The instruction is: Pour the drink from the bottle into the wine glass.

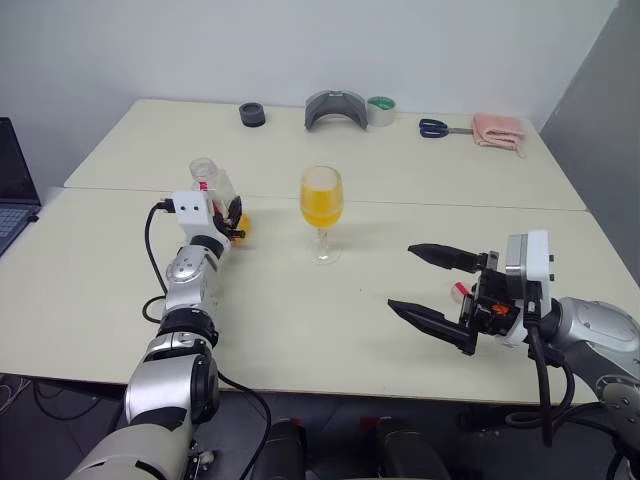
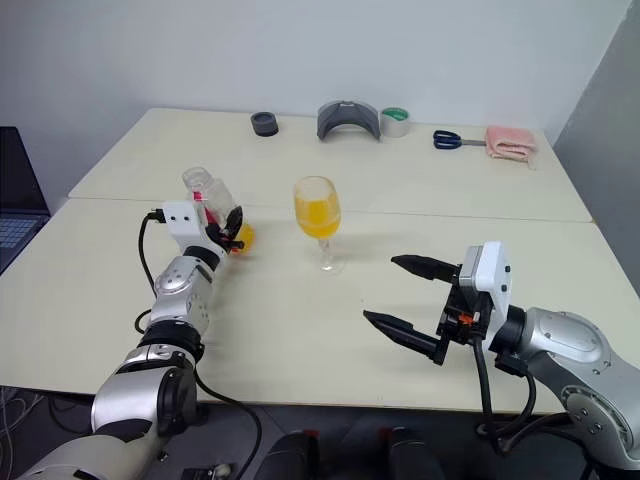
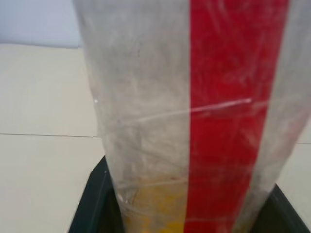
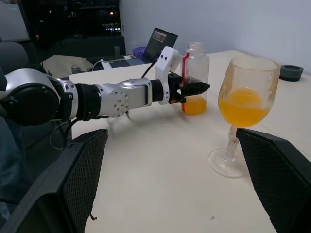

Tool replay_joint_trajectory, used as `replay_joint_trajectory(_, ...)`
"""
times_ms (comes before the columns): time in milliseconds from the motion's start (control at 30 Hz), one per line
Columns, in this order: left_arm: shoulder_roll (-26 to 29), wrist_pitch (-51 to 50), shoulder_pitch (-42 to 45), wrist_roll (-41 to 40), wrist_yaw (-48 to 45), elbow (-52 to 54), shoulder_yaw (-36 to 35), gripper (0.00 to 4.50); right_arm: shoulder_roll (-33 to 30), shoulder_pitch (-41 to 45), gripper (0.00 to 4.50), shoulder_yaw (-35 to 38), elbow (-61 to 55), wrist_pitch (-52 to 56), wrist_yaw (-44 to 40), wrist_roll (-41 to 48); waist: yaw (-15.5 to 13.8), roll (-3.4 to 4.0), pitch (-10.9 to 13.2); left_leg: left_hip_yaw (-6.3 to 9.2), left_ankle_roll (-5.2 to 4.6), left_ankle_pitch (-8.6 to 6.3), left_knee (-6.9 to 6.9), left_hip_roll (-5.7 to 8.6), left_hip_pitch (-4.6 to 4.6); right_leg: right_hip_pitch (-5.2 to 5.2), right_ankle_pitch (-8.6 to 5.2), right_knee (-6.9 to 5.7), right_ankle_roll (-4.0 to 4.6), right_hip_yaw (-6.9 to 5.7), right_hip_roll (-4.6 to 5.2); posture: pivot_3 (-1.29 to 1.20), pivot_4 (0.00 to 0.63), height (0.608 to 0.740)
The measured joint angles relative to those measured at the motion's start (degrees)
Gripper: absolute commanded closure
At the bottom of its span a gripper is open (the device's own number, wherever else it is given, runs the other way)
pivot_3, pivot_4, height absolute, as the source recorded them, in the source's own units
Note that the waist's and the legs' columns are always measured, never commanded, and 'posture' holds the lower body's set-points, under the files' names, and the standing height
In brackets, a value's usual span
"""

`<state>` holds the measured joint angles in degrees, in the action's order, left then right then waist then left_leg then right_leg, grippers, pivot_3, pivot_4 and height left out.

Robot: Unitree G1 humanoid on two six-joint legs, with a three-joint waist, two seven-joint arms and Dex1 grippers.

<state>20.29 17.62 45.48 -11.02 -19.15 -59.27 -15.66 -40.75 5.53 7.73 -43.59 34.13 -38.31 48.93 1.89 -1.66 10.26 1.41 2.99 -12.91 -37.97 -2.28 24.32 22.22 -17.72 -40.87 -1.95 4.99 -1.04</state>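
Two pale cream counter [image 1: 300, 330] tops stand pushed together, a thin seam running across between them, against a plain white wall. Along the far edge lie a dark round ring [image 1: 252, 114], a grey curved holder [image 1: 335, 109], a roll of tape [image 1: 381, 110] with a green core, blue-handled scissors [image 1: 434, 127] and a folded pink cloth [image 1: 498, 130]. An open laptop [image 1: 12, 195] sits off to the left side. The wine glass [image 1: 321, 212] stands upright near the middle, its bowl about half full of the drink [image 1: 321, 206]. Just to its left the bottle [image 4: 195, 77] is held tilted above the counter, capless, with a little orange liquid left at the bottom; the left claw [image 4: 190, 90] has its black fingers around the bottle's body. The right claw [image 1: 428, 287] hovers over the counter's near right side, fingers spread wide and holding nothing, well apart from the glass.
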Motion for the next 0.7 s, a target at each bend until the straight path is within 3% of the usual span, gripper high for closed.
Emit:
replay_joint_trajectory(133,0.0,-0.2,-0.4,0.8,-0.1,-1.3,0.3,0.17,0.3,0.0,0.00,0.0,0.0,0.0,0.5,-0.2,0.0,0.00,0.0,0.00,0.00,0.00,0.00,0.00,0.00,0.00,0.00,0.00,0.00,0.01,-0.01,0.00,0.150,0.740)
replay_joint_trajectory(167,0.0,-0.3,-0.6,1.0,-0.1,-1.2,0.6,0.02,0.4,-0.1,0.00,0.0,0.0,0.0,0.7,-0.2,0.0,0.00,0.0,-0.01,0.00,0.00,0.01,0.00,0.00,0.00,0.00,0.00,0.00,0.01,-0.01,0.00,0.150,0.740)
replay_joint_trajectory(400,-0.3,-6.2,-11.6,1.4,2.1,13.0,1.6,0.02,0.5,-4.9,0.00,0.9,-1.0,-0.1,2.1,-0.5,0.2,0.00,0.0,-0.07,0.00,0.00,0.07,-0.11,-0.09,-0.01,0.00,0.00,0.00,0.11,-0.02,0.00,0.150,0.740)
replay_joint_trajectory(600,-2.3,-22.8,-33.9,0.4,6.5,47.5,1.9,0.02,5.1,-16.8,0.00,6.0,-3.0,0.1,10.8,-1.2,0.1,0.00,-0.1,-0.13,0.02,-0.01,0.19,-0.35,-0.39,-0.25,-0.08,0.07,-0.08,0.26,0.05,0.00,0.150,0.740)
replay_joint_trajectory(700,-4.6,-31.6,-42.2,0.4,9.7,61.2,3.0,0.02,10.0,-21.7,0.00,5.8,-3.8,0.0,19.2,-7.4,0.2,0.00,-0.2,-0.17,0.02,-0.02,0.18,-0.32,-0.55,-0.41,-0.27,0.11,-0.40,0.35,0.06,0.00,0.150,0.740)
